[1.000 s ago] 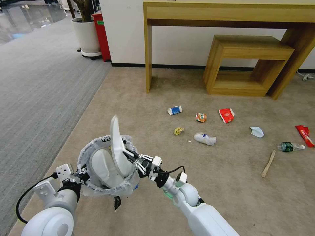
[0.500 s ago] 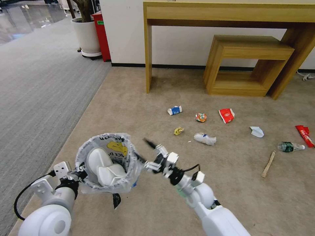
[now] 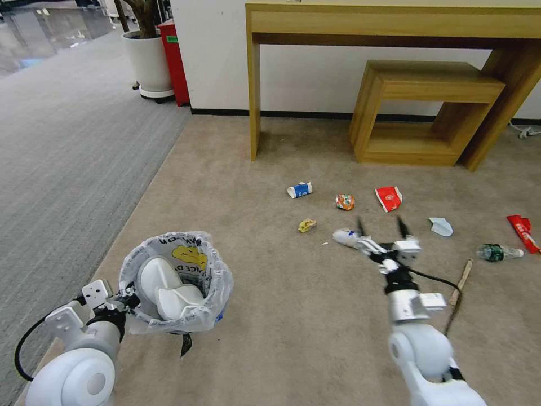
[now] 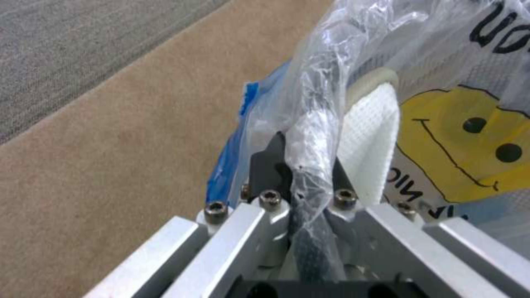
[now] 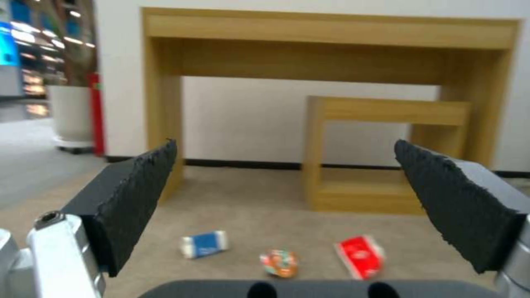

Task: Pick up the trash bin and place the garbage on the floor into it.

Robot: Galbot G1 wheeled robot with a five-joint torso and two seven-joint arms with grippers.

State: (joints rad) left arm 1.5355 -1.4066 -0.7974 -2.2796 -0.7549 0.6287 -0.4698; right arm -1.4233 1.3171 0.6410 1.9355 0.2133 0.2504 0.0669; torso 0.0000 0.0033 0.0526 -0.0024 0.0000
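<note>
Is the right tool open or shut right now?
Open. The right tool hangs above the floor with its two black pads spread wide apart and nothing between them.

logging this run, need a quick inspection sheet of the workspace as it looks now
surface: beige floor, litter scattered on its far right part
job's things: bin held off the floor at its rim, two white slippers inside; carton, red box, white wrapper, pale-blue scrap, bottle, red wrapper, stick lie loose
clutter: orange wrapper, yellow scrap
grippers: left claw shut on the bin's rim and bag; right claw open, empty, above the white wrapper
cables: black cable on right wrist; black loop by left arm
surroundings: wooden table, wooden stool, planter, tall red bin, grey carpet
</note>
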